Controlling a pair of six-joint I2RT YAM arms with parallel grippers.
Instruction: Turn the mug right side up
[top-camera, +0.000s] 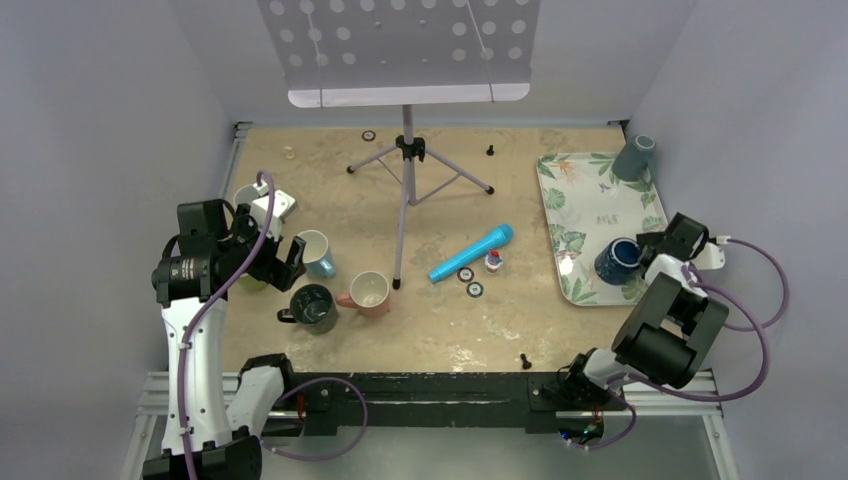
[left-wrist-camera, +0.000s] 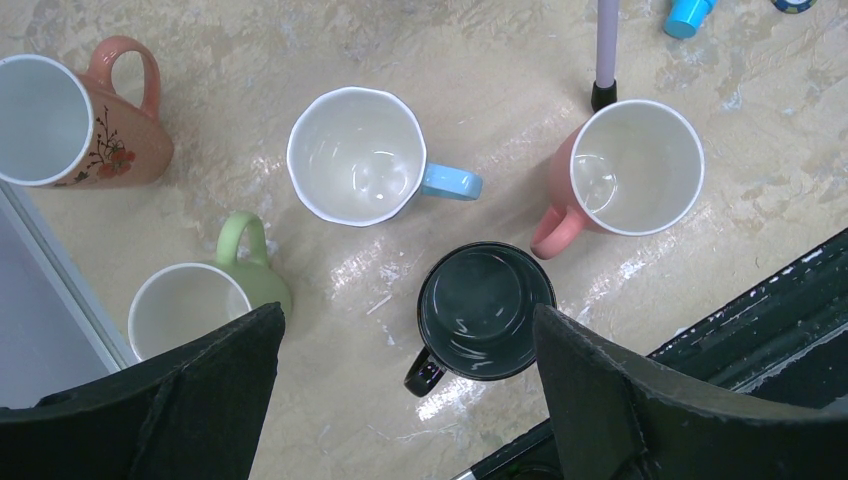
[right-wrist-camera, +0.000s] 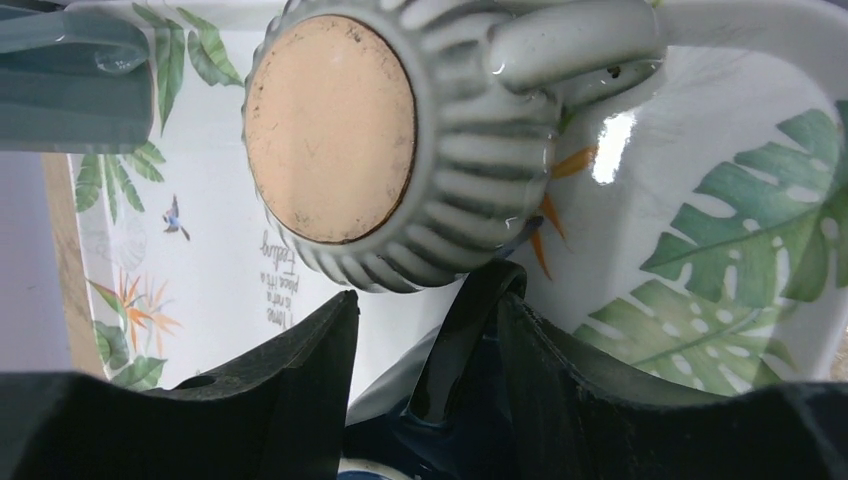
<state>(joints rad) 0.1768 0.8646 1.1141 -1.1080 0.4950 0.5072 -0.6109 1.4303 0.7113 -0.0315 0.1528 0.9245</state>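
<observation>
My right gripper (right-wrist-camera: 428, 312) straddles the blue mug (right-wrist-camera: 470, 335) on the tray (right-wrist-camera: 720, 200); I can't tell if it's clamped. The grey mug (right-wrist-camera: 330, 130) sits just beyond. My left gripper (left-wrist-camera: 407, 320) is spread.

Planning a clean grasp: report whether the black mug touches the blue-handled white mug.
Apart. The left wrist view shows bare table between the black mug and the blue-handled white mug.

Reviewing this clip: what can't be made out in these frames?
Right wrist: dark blue mug mostly hidden behind right tool; grip unclear.
Right wrist: ribbed mug cropped by top edge; opening unseen, base toward camera.
Left wrist: green mug partly behind left tool.
</observation>
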